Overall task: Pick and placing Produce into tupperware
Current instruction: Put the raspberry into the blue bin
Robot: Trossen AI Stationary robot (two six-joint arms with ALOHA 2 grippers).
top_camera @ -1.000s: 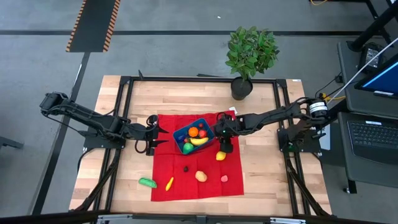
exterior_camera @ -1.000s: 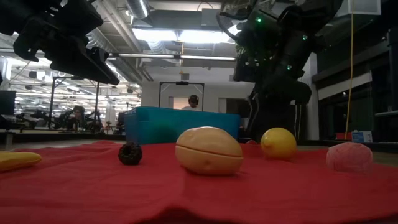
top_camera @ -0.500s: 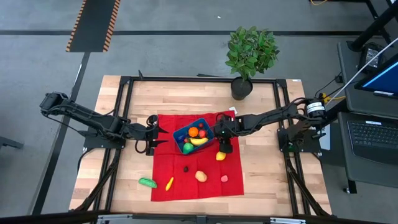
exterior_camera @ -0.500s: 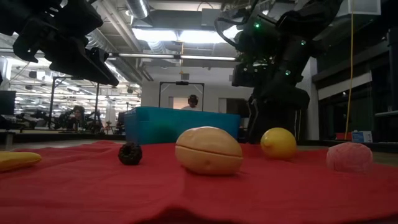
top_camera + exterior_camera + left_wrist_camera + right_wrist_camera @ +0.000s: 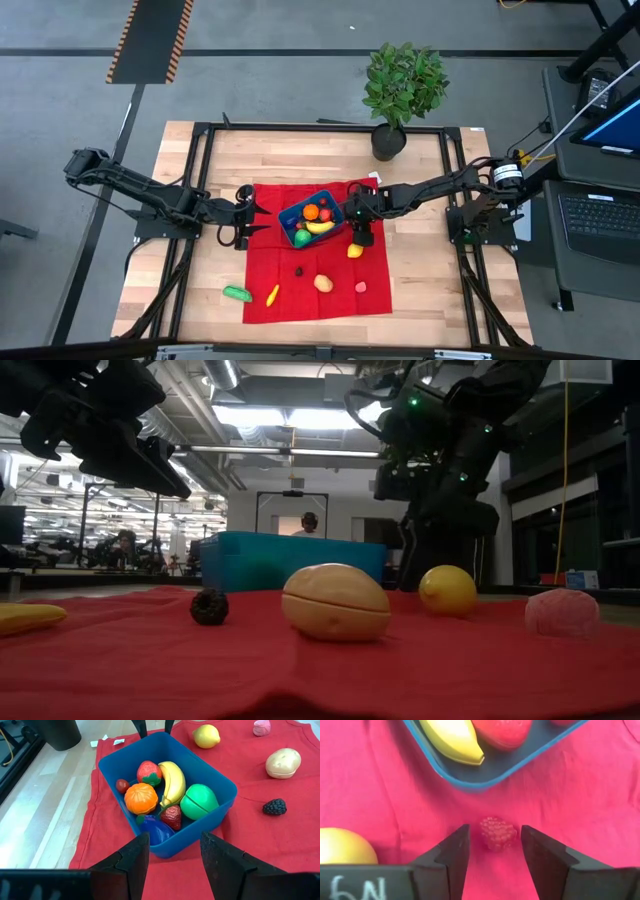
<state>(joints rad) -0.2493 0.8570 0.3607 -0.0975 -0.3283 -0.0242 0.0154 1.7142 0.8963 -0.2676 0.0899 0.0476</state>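
Right claw (image 5: 491, 845) held apart around a raspberry (image 5: 497, 833) on the red cloth (image 5: 300, 290) beside the blue container (image 5: 210, 775), left claw (image 5: 170, 855) held apart near the container's other side

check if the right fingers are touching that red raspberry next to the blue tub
Apart. The right wrist view shows red cloth on both sides of the raspberry, between it and the open right gripper fingers.
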